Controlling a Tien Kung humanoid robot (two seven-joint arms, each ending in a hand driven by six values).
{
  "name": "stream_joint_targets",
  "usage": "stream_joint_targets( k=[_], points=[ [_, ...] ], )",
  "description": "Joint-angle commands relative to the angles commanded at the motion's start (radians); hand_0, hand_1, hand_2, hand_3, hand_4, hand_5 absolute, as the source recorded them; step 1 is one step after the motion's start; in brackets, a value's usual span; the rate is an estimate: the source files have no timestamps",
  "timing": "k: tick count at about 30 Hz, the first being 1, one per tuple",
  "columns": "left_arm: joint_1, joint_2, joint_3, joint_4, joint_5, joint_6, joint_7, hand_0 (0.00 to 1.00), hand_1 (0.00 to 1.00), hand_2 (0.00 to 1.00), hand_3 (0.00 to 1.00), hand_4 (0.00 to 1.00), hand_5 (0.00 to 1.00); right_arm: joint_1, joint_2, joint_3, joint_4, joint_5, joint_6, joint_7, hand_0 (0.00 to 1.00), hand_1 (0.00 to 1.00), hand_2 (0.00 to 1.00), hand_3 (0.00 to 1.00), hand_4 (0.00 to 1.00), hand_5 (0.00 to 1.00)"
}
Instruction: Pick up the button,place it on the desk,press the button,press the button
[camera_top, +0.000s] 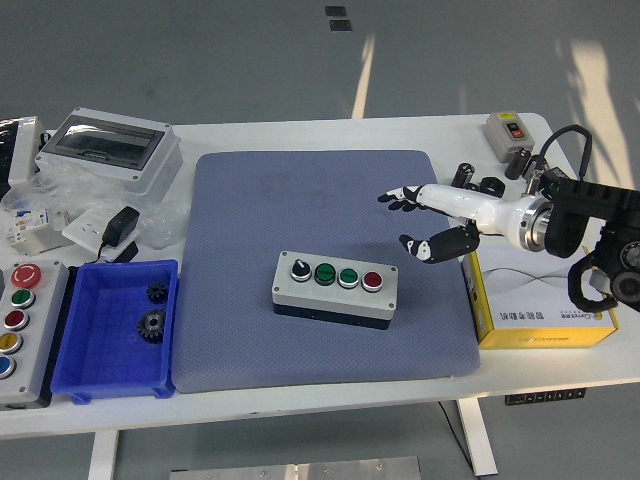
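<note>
The button box (335, 289) lies at the centre of the frame on the blue-grey mat (320, 263), a little below the mat's middle, its long side running left to right with a slight tilt down toward the right. The right hand (432, 218) hangs above the mat's right portion, up and to the right of the box and clear of it, with bare mat showing between the two. The hand is released: fingers spread and loosely bent, grasping nothing, black fingertips (409, 243) pointing left toward the frame's centre. Its black forearm enters from the right edge, passing over a yellow carton (535, 320) that sits beside the mat's right border.

The box has a light grey top on a darker base. Four controls stand in a row along the top: a black knob at the left, two green buttons, and a red button at the right end.

Lower left of the frame, a blue tray (117, 369) holds two dark gears.
</note>
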Motion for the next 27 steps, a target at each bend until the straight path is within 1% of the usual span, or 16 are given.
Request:
stream_joint_targets(
  k=[1, 2, 3, 6, 7, 12, 13, 17, 24, 25, 27],
  points=[
    [0.0, 0.0, 0.0, 0.0, 0.0, 0.0, 0.0, 0.626, 0.578, 0.553, 0.606, 0.603, 0.182, 0.004, 0.003, -0.003, 0.0, 0.005, 0.019, -0.013, 0.086, 0.233, 0.38, 0.721, 0.273, 0.085],
    [0.0, 0.001, 0.0, 0.0, -0.001, 0.0, 0.0, 0.626, 0.578, 0.553, 0.606, 0.603, 0.182, 0.008, 0.007, -0.007, -0.001, 0.011, 0.043, -0.024, 0.086, 0.233, 0.38, 0.721, 0.273, 0.085],
    [0.0, 0.001, 0.001, 0.0, -0.001, 0.0, 0.001, 0.626, 0.578, 0.553, 0.606, 0.603, 0.182, 0.011, 0.013, -0.013, -0.005, 0.015, 0.056, -0.03, 0.086, 0.233, 0.38, 0.721, 0.273, 0.085],
    [0.0, 0.001, 0.001, 0.0, 0.0, 0.0, 0.002, 0.626, 0.578, 0.553, 0.606, 0.603, 0.182, 0.017, 0.028, -0.031, -0.02, 0.02, 0.07, -0.04, 0.086, 0.233, 0.38, 0.721, 0.273, 0.085],
    [0.0, 0.001, 0.001, 0.0, 0.0, 0.0, 0.002, 0.626, 0.577, 0.553, 0.606, 0.603, 0.181, 0.019, 0.033, -0.036, -0.024, 0.021, 0.072, -0.042, 0.002, 0.115, 0.275, 0.717, 0.279, 0.071],
    [0.001, 0.002, 0.0, 0.0, 0.003, 0.0, 0.003, 0.626, 0.577, 0.553, 0.606, 0.603, 0.181, 0.025, 0.056, -0.054, -0.043, 0.026, 0.066, -0.04, 0.002, 0.115, 0.275, 0.717, 0.279, 0.071],
    [0.0, 0.003, -0.001, 0.0, 0.005, 0.0, 0.003, 0.626, 0.576, 0.553, 0.607, 0.603, 0.181, 0.027, 0.062, -0.058, -0.05, 0.027, 0.062, -0.038, 0.002, 0.083, 0.25, 0.722, 0.268, 0.058],
    [-0.001, 0.002, -0.002, 0.0, 0.007, -0.001, 0.002, 0.626, 0.576, 0.553, 0.607, 0.603, 0.181, 0.034, 0.078, -0.076, -0.062, 0.031, 0.054, -0.033, 0.002, 0.083, 0.25, 0.722, 0.268, 0.058],
    [-0.001, -0.001, 0.0, 0.0, 0.004, 0.0, 0.002, 0.625, 0.577, 0.553, 0.606, 0.603, 0.181, 0.03, 0.089, -0.103, -0.061, 0.033, 0.055, -0.033, 0.002, 0.078, 0.243, 0.723, 0.258, 0.052],
    [0.0, -0.001, 0.0, 0.0, 0.003, 0.0, 0.002, 0.625, 0.576, 0.553, 0.606, 0.603, 0.181, 0.029, 0.09, -0.105, -0.061, 0.034, 0.055, -0.034, 0.002, 0.075, 0.24, 0.725, 0.269, 0.097],
    [0.0, -0.001, 0.0, 0.0, 0.003, 0.0, 0.002, 0.625, 0.576, 0.553, 0.606, 0.603, 0.181, 0.029, 0.092, -0.109, -0.062, 0.033, 0.054, -0.034, 0.002, 0.075, 0.24, 0.725, 0.269, 0.097]
  ],
)
